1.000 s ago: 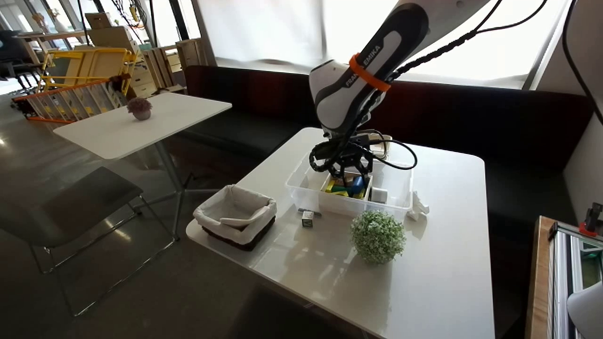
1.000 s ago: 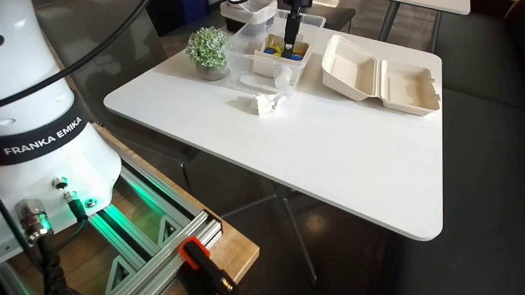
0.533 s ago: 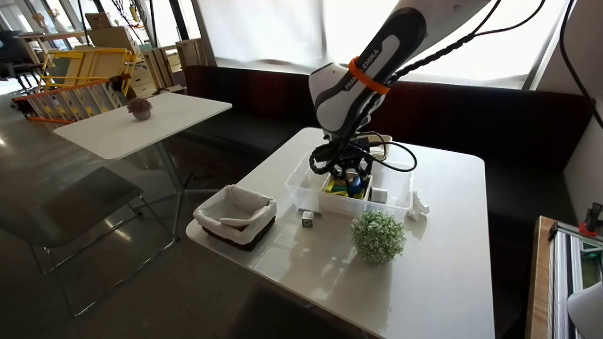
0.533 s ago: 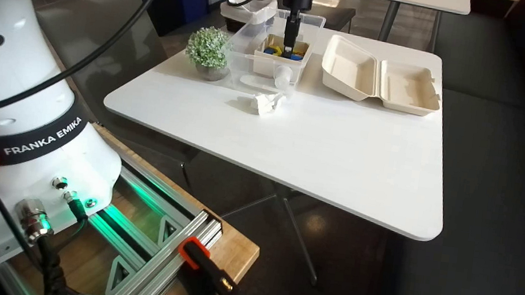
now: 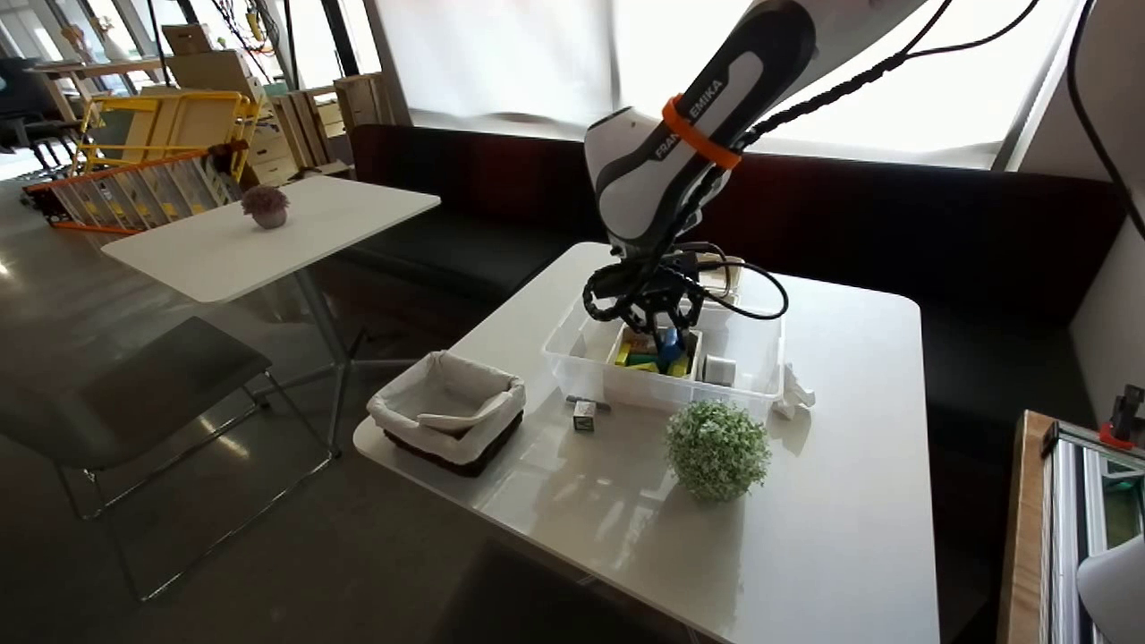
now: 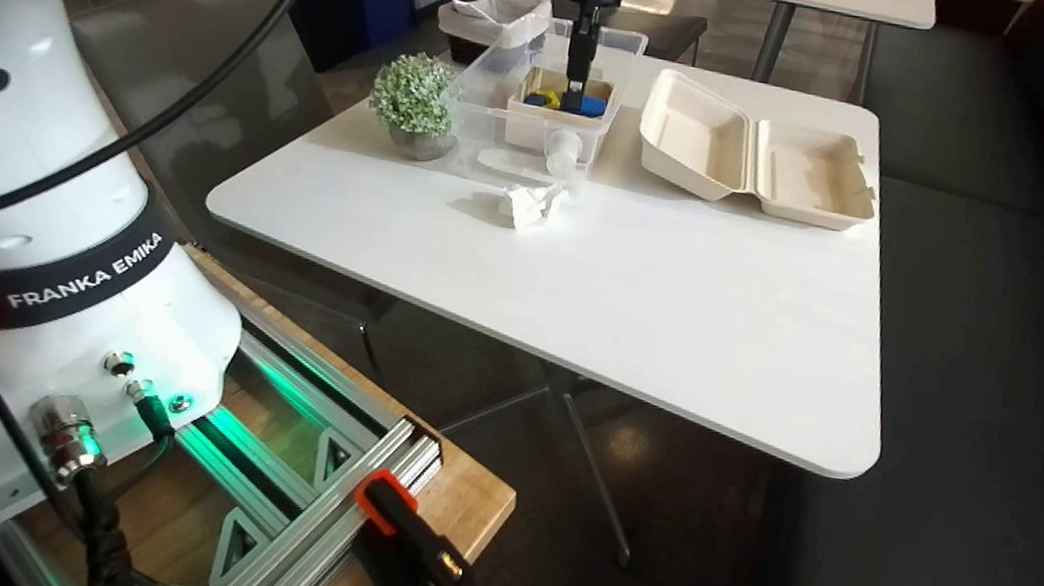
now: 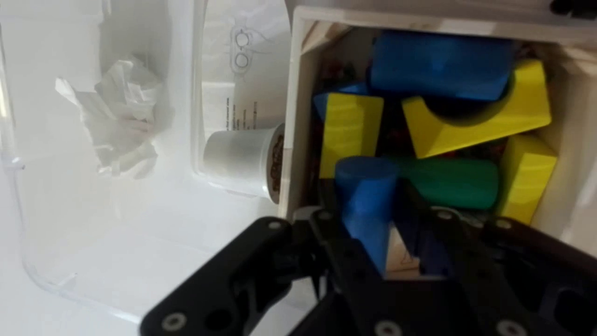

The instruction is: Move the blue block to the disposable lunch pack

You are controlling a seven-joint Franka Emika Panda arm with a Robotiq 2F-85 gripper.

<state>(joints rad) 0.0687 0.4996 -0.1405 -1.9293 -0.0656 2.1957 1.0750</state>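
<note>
My gripper (image 7: 367,189) is shut on the blue block (image 7: 366,210), a cylinder between its two fingers in the wrist view. The gripper shows in both exterior views (image 5: 669,343) (image 6: 574,100), inside the wooden box (image 7: 396,18) low over the other pieces. In an exterior view the blue block (image 6: 595,107) sticks out right of the fingers. The disposable lunch pack (image 6: 820,175) is a beige hinged box, lying open and empty on the table right of the clear bin. In an exterior view (image 5: 732,279) it is partly hidden behind my gripper and cables.
The wooden box stands in a clear plastic bin (image 6: 483,124) with raised walls. It also holds another blue piece (image 7: 440,63), yellow pieces (image 7: 485,126) and a green cylinder (image 7: 454,184). A white cup (image 7: 238,161), crumpled paper (image 6: 531,205) and a plant (image 6: 414,101) are nearby.
The gripper has closed on the blue block and risen slightly with it. The wooden box has shifted a little inside the bin. The lunch pack has not moved.
</note>
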